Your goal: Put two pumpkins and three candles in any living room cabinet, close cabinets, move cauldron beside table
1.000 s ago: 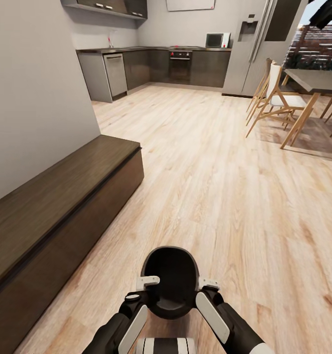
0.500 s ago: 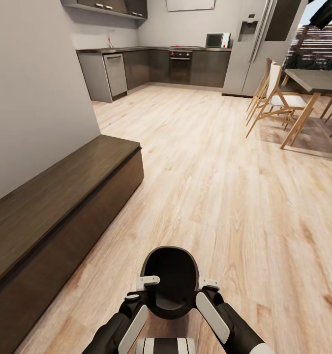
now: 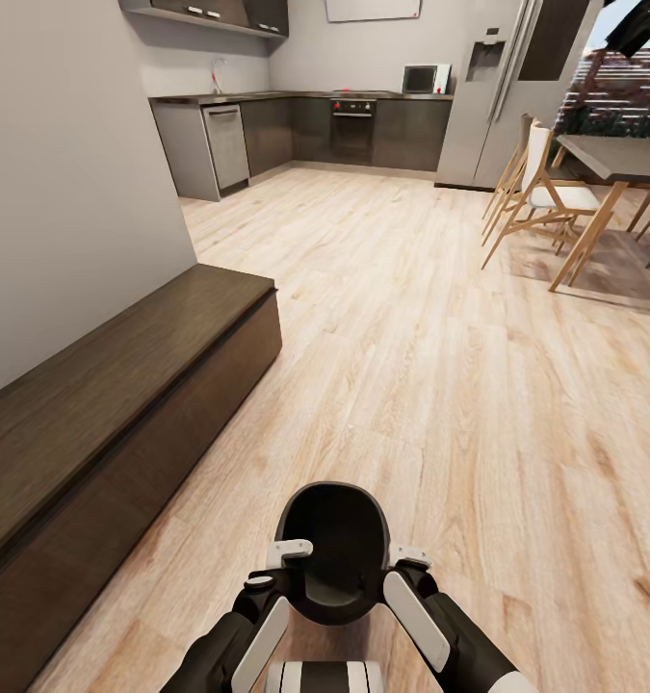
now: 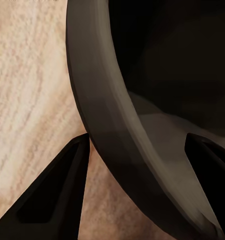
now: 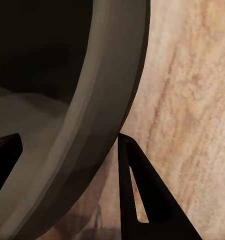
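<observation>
Cauldron (image 3: 332, 551): matte black, round-bellied, wide mouth, greyish rim, empty.

1. One black cauldron (image 3: 332, 549), down low by the near edge of the floor (image 3: 411, 318).
2. Two grippers on it: the left gripper (image 3: 284, 555) and the right gripper (image 3: 406, 558), one at each side of the rim.
3. One long dark brown cabinet (image 3: 93, 423) along the left wall.
4. One dining table (image 3: 609, 159) at the far right.
5. Chairs (image 3: 541, 197) beside that table: I count two, maybe three, because they overlap.
6. One oven (image 3: 352, 120) at the far end.
7. One microwave (image 3: 420, 78) on the counter there.
8. One big fridge (image 3: 503, 87) next to it.
</observation>
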You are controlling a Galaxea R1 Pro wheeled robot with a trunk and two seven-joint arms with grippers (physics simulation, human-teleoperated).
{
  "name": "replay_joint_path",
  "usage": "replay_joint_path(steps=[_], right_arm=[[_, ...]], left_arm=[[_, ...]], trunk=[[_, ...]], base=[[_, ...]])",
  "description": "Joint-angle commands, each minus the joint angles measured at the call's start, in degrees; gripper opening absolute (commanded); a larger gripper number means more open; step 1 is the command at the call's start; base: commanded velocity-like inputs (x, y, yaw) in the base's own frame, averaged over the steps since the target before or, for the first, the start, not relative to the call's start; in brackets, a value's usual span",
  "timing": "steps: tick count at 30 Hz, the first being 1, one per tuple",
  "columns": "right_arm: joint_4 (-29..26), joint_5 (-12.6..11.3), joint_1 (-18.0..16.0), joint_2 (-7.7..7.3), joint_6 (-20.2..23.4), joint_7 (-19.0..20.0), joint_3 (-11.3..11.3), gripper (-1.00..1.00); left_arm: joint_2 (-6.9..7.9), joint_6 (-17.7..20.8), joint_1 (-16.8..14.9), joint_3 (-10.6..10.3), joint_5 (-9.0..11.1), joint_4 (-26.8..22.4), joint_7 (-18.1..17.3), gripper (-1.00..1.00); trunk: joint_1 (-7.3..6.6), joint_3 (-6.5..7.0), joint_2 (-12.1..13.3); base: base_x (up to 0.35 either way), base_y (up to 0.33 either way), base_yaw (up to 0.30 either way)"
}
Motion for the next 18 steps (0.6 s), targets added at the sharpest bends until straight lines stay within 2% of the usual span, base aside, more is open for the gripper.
replay_joint_path(steps=[1, 11, 18], right_arm=[[-0.1, -0.8, -0.05, -0.03, -0.3, -0.39, 0.07, -1.0], [-0.1, -0.77, -0.05, -0.03, -0.3, -0.39, 0.22, -1.0], [-0.1, -0.75, -0.05, -0.03, -0.32, -0.39, 0.25, -1.0]], left_arm=[[0.0, 0.06, -0.03, -0.19, 0.96, -0.03, 0.53, -1.0], [0.0, 0.08, -0.03, -0.12, 0.95, -0.06, 0.53, -1.0], [0.0, 0.12, -0.03, -0.12, 0.97, -0.05, 0.53, -1.0]], trunk=[[-0.01, -0.05, -0.02], [-0.09, 0.62, 0.02], [-0.27, 2.17, 0.11]], base=[[0.0, 0.0, 0.0], [0.0, 0.0, 0.0], [0.0, 0.0, 0.0]])
